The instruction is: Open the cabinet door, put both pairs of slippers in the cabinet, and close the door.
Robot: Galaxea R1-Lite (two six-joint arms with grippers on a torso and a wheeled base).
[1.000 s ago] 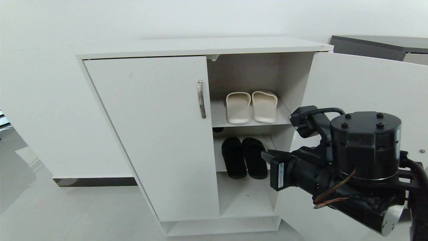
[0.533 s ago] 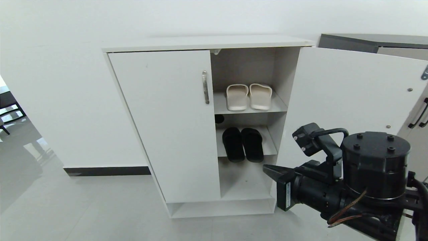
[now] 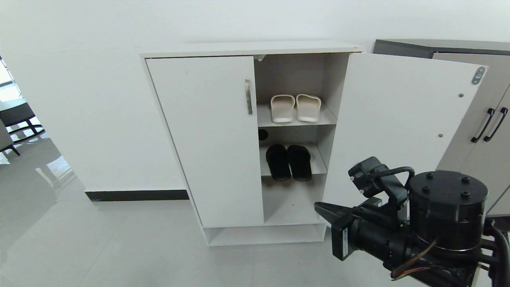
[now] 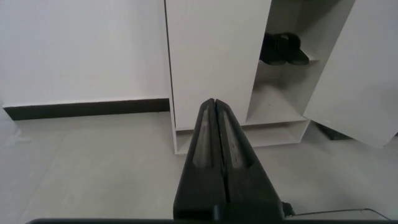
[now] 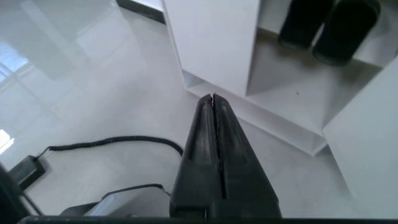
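White cabinet point(image 3: 251, 48) against a white wall, one door open, both pairs of slippers inside.
Left to right: dark chair point(image 3: 18, 117) at the room's edge; black skirting point(image 3: 137, 195) along the wall above a glossy grey tile floor point(image 3: 99, 247); left door point(image 3: 207, 139) shut, metal handle point(image 3: 248, 96) upright on its inner edge; cream slippers point(image 3: 295, 107) side by side on the upper shelf; black slippers point(image 3: 289, 161) side by side on the shelf below; right door point(image 3: 398, 119) swung wide; grey cupboard point(image 3: 478, 119) with black handles just beside it. Left gripper point(image 4: 214, 104) over the floor facing the cabinet, fingers pressed together, holding nothing. Right gripper point(image 3: 317, 206) low before the open door, fingers together, holding nothing; white label on its body, print too small to read.
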